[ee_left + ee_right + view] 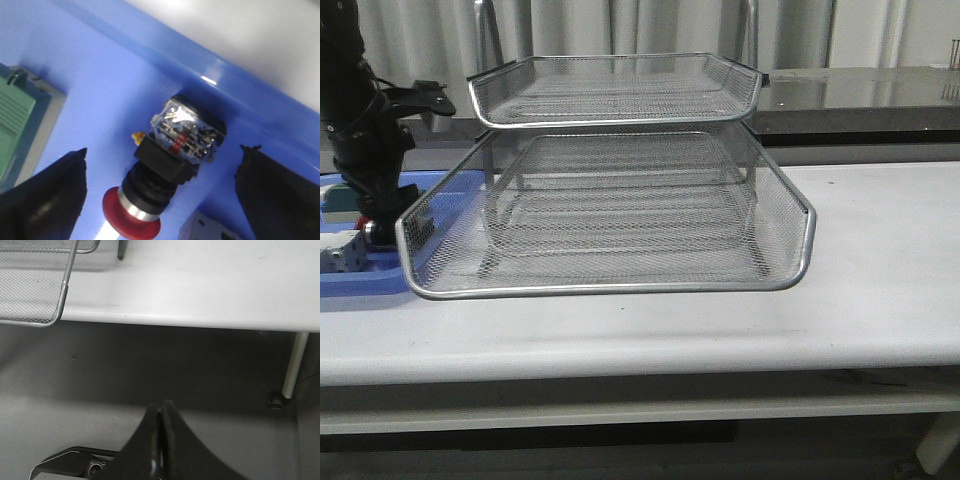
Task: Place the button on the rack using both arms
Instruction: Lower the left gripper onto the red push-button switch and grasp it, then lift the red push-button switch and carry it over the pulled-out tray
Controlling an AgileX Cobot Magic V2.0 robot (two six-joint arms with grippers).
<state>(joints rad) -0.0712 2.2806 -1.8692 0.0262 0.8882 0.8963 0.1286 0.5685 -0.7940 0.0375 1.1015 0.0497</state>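
Button (155, 187), a small rigid switch with red mushroom head, black cylindrical body and clear contact block, lies on the flat blue plastic tray (100, 100) between the spread fingers (47, 200) of the left gripper (160, 200). It looks light and hard (the glossy head likely slippery), so the black body seems the better hold. The left wrist view shows it best; the exterior front-facing view shows it partly hidden. The right gripper (160, 440), fingers pressed together on nothing, hangs off the white table's (200, 285) edge, near the silver wire-mesh rack (610, 200).
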